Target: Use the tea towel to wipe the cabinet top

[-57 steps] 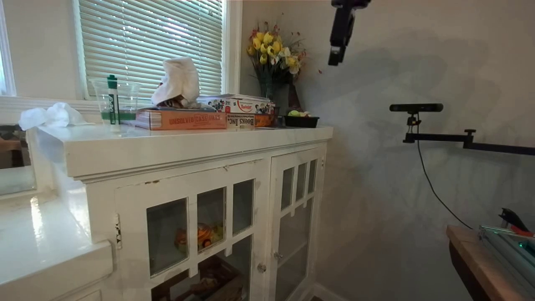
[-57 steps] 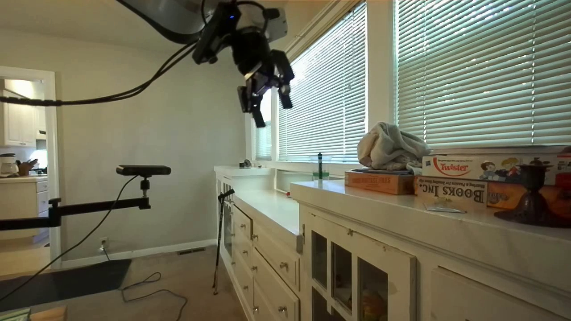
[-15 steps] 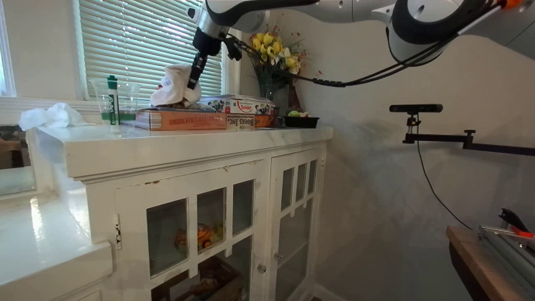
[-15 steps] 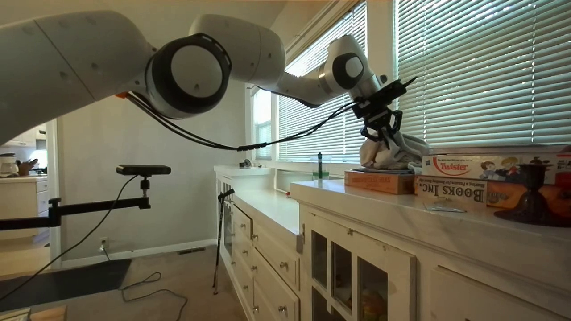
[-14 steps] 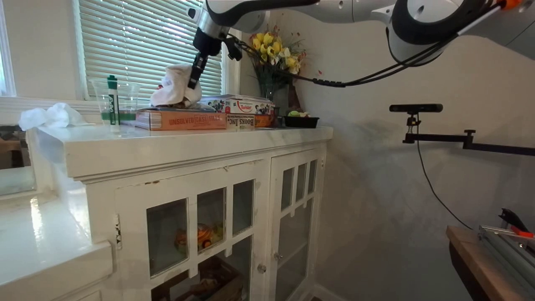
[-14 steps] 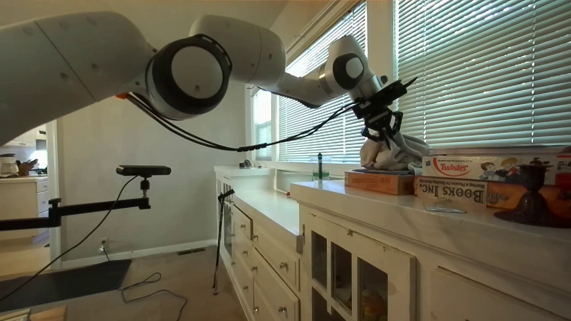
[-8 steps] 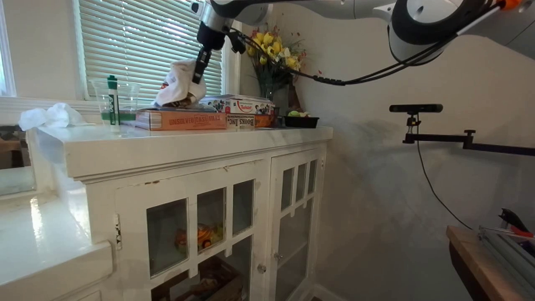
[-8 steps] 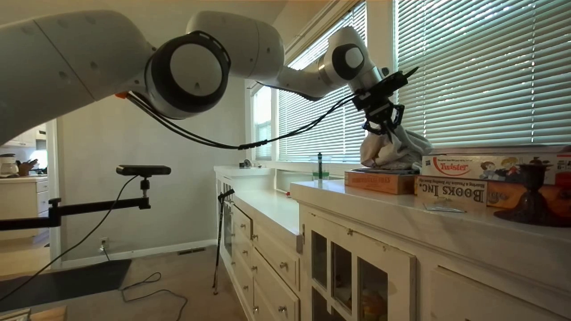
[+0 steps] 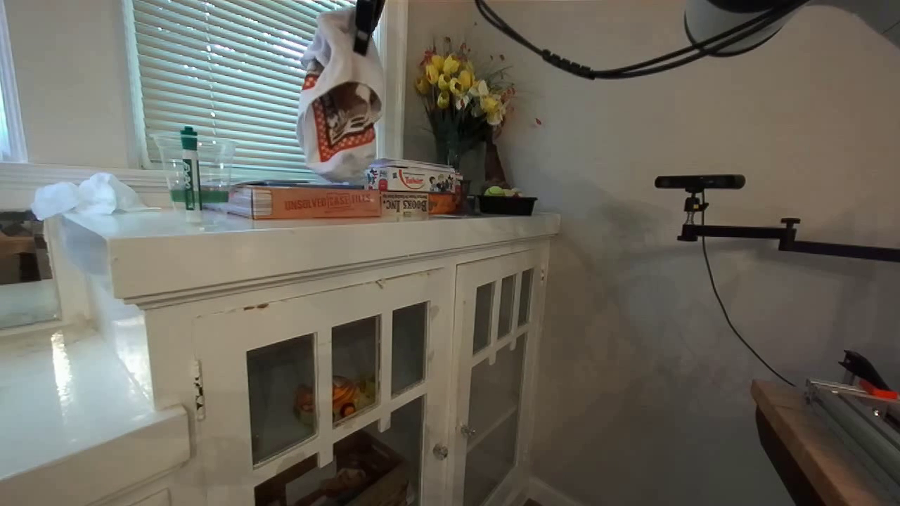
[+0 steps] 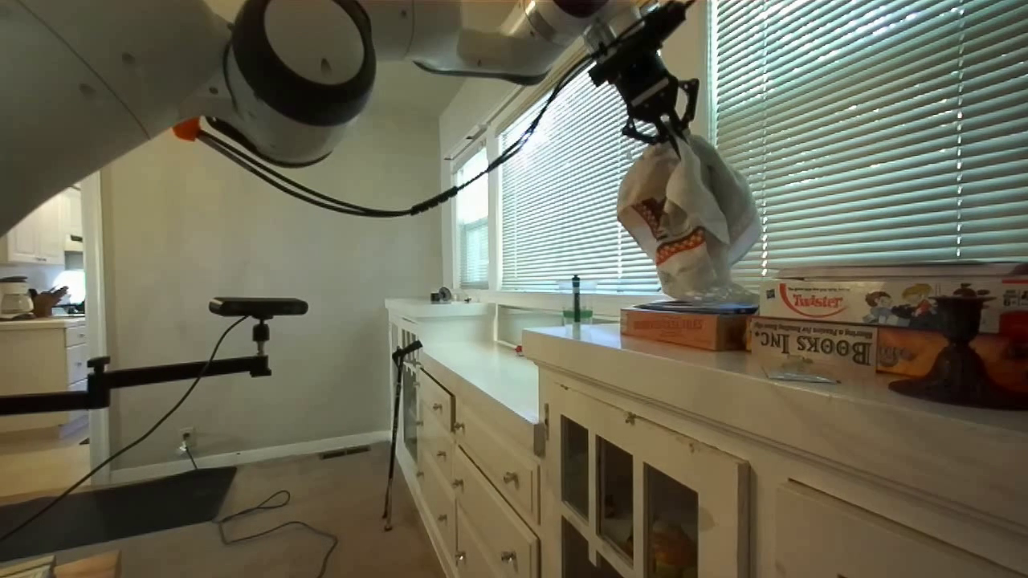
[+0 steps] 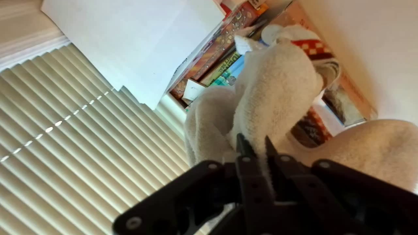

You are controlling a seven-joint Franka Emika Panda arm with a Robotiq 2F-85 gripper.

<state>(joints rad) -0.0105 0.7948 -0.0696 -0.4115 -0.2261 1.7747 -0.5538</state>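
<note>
Nearly closed on a fold, the gripper (image 11: pixel 254 137) dangles the tea towel (image 10: pixel 689 215) straight beneath it — the orange box (image 10: pixel 679 329) between towel and cabinet top (image 10: pixel 723 364).

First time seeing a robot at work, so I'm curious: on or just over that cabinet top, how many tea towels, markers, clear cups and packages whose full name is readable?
Tea towel, held by the end effector: 1
Green marker: 1
Clear cup: 1
Twister, Books Inc. and Unsolved Case Files, readable packages: 3
Total: 6
</note>
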